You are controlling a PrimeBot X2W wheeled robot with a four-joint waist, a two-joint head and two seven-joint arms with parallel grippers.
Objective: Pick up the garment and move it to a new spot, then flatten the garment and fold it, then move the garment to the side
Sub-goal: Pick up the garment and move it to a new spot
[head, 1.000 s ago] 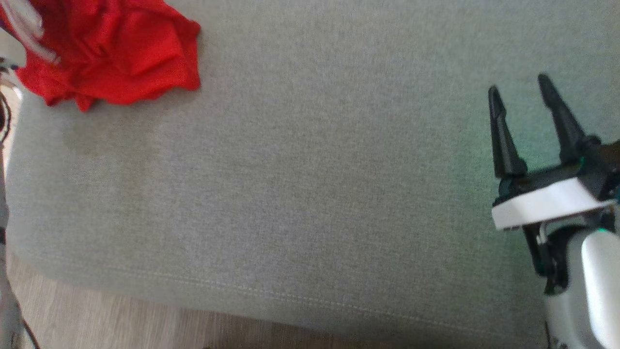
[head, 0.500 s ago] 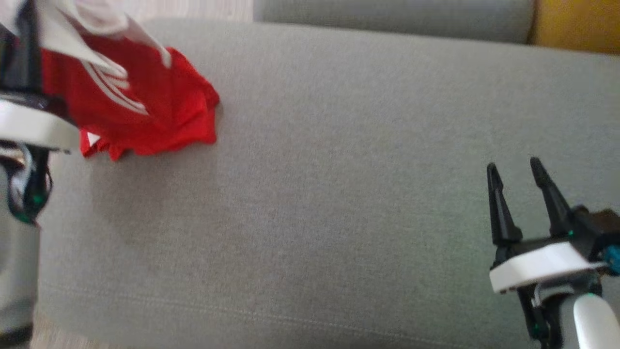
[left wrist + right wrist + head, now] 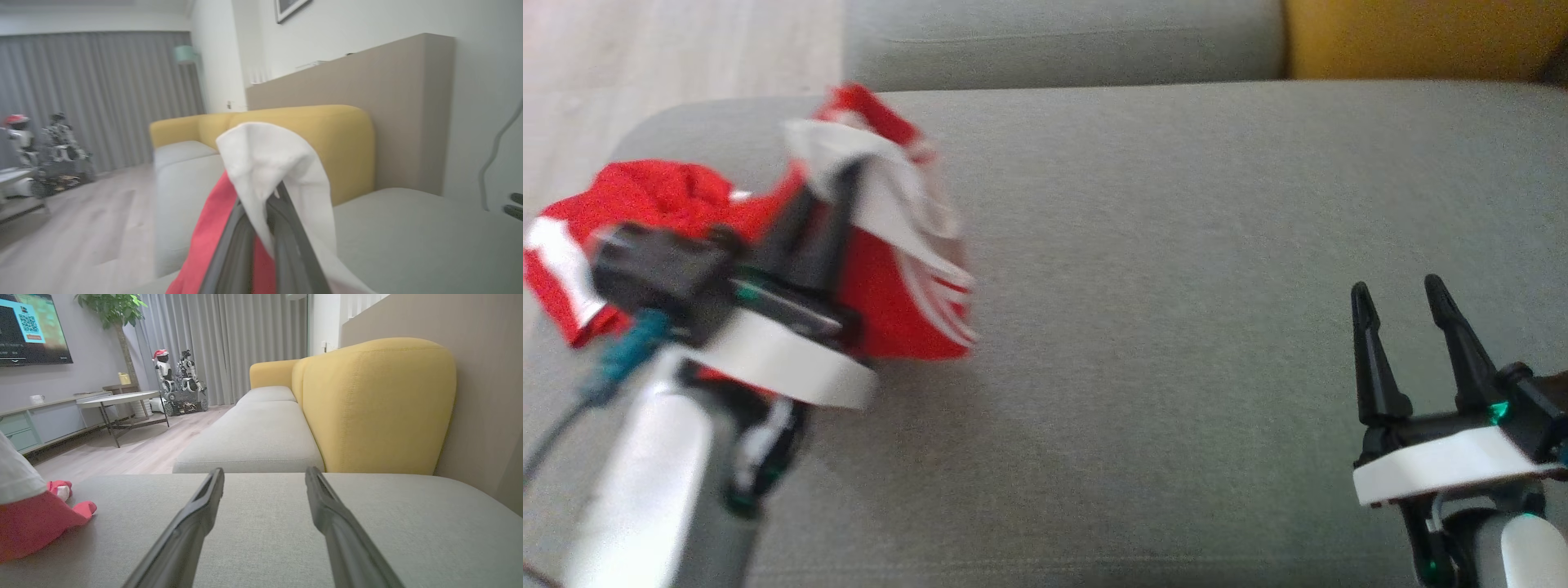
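Here the garment (image 3: pixel 890 302), red with white panels and thin white stripes (image 3: pixel 939 278), sits bunched at the left end of the grey seat cushion (image 3: pixel 1176 286), close to its rounded corner. Part of it is raised off the cushion. The left tool (image 3: pixel 845 184) is clenched on a white fold, and in the left wrist view that fold (image 3: pixel 265 159) drapes over the closed fingertips of the tool (image 3: pixel 273 196), with red cloth hanging on the left below. The head view is blurred around this arm, and no label or print can be made out on the fabric.

Well apart, over the right side of the same cushion, the right tool (image 3: pixel 1396 287) is released, its fingers spread with nothing between them. Its own camera shows those fingers (image 3: pixel 264 471) pointing over bare grey upholstery, the garment (image 3: pixel 28 526) at the far left edge, and a yellow backrest (image 3: pixel 376 404) beyond. A wall screen (image 3: pixel 28 328) carries a QR code; its text is too small to read.
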